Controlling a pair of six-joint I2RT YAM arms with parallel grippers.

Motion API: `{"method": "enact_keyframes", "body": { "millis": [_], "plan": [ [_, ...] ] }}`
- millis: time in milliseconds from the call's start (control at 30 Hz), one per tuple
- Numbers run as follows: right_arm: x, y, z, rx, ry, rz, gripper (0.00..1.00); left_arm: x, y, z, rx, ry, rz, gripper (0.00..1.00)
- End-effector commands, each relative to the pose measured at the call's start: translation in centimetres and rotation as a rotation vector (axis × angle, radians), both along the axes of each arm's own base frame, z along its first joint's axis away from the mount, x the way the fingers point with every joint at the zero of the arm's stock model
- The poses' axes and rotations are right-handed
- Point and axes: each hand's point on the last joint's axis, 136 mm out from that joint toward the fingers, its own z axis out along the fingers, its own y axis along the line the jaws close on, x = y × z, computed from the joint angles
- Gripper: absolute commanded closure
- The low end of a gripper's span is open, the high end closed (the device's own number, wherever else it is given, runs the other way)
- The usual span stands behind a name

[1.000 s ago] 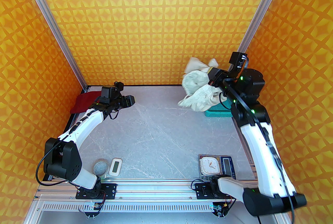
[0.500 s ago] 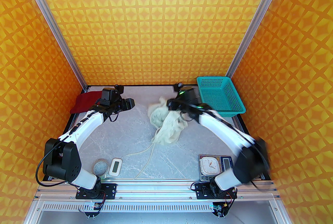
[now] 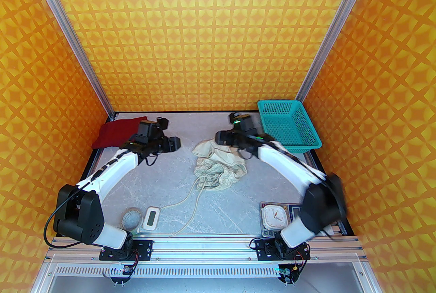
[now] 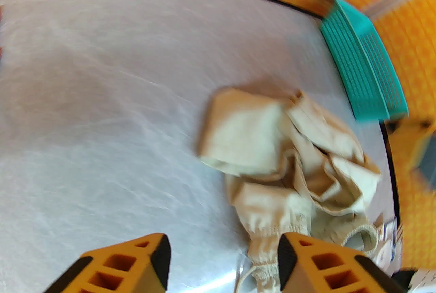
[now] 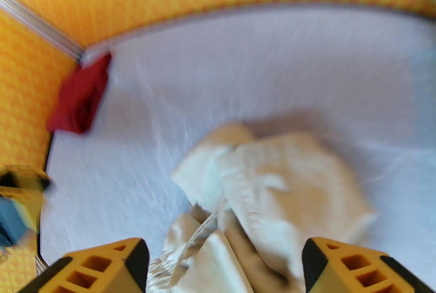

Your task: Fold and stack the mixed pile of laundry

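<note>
Entry, step in hand (judged): laying the cream shorts [image 3: 219, 162] flat before any fold. They lie crumpled at mid-desk.

Handling notes, near to far:
- Drawstring [image 3: 190, 203]: trails loose from the shorts toward the near edge of the desk [image 3: 238, 189], one end close to a white pocket device [image 3: 151, 217]. Best tucked onto the cloth first, lest it snag or drag.
- Waistband [image 4: 269, 233]: gathered elastic, on the near side of the heap. Take it at its two ends, one pincer each, and draw them apart so the rest falls straight.
- Legs [image 4: 245, 135]: bunched and overlapped on the far side. The cloth is soft and thin and likely to slip, so pinch low and deep, then smooth outward.
- Dark red shirt [image 3: 114, 133]: compact block in the far-left corner, seemingly folded, well apart from the shorts. The folded shorts would probably go on top of it.

Pincers:
- Left pincer [image 4: 223, 250]: spread, nothing between its fingers. Hangs to the left of the shorts, apart from the cloth.
- Right pincer [image 5: 224, 257]: spread wide, holding nothing. Poised over the far-right part of the shorts, with cloth lying loose beneath the gap. The wrist view is blurred, so it cannot be told whether a fingertip brushes the cloth.

Also present:
- Teal basket [image 3: 287, 103]: far-right corner, upright, just beyond the right pincer and apart from the shorts.
</note>
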Motion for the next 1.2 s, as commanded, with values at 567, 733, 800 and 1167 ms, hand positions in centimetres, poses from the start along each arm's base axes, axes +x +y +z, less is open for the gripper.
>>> {"method": "enact_keyframes", "body": {
  "millis": [567, 733, 800, 1167],
  "plan": [
    [-13.4, -4.5, -9.3, -0.029, 0.370, 0.021, 0.32, -8.8, -10.7, -6.3, 0.181, 0.049, -0.424, 0.30],
    [-14.8, -0.7, -9.1, -0.038, 0.375, 0.116, 0.32, -7.9, -7.9, -8.9, 0.228, 0.115, -0.359, 0.27],
    [-15.4, 1.0, -9.2, -0.048, 0.379, 0.153, 0.31, -7.7, -7.6, -9.8, 0.255, 0.126, -0.362, 0.27],
    [-18.3, 3.9, -13.6, -0.084, 0.474, 0.166, 0.31, -4.2, -8.8, -13.0, 0.302, 0.161, -0.364, 0.37]
  ]
}}
